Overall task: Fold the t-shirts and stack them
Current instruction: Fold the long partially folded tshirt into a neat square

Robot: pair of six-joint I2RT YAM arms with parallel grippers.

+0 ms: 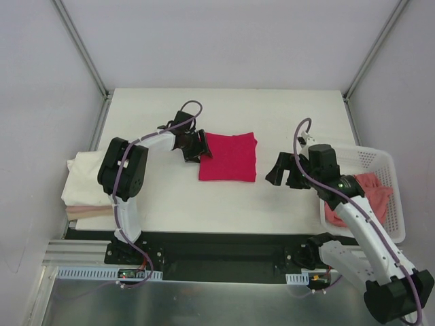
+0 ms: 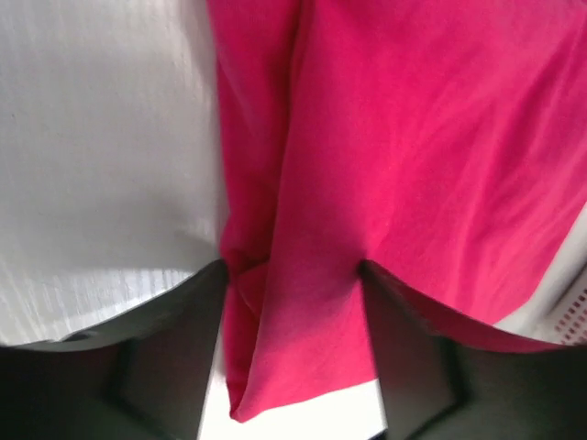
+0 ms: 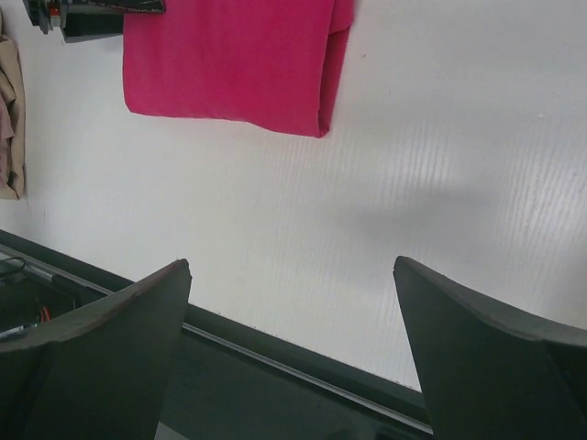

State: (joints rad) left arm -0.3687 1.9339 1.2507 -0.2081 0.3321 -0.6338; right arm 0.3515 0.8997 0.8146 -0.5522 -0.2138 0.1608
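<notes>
The bright crimson-pink t-shirt [image 1: 228, 156] lies folded into a rectangle on the white table [image 1: 170, 197]. My left gripper [image 1: 197, 146] sits at its left edge. In the left wrist view [image 2: 293, 275] the jaws are closing on a bunched fold of that shirt [image 2: 413, 137]. My right gripper [image 1: 282, 173] is open and empty to the right of the shirt, over bare table [image 3: 292, 270]. The shirt also shows in the right wrist view [image 3: 229, 60]. A cream-white t-shirt [image 1: 85, 173] lies folded at the table's left edge. A salmon-pink t-shirt [image 1: 370, 193] lies in the basket.
The white plastic mesh basket [image 1: 380, 159] stands at the right edge of the table, behind my right arm. A tan cloth edge [image 1: 88, 212] shows under the cream-white shirt. The dark front rail [image 3: 275, 367] runs along the near edge.
</notes>
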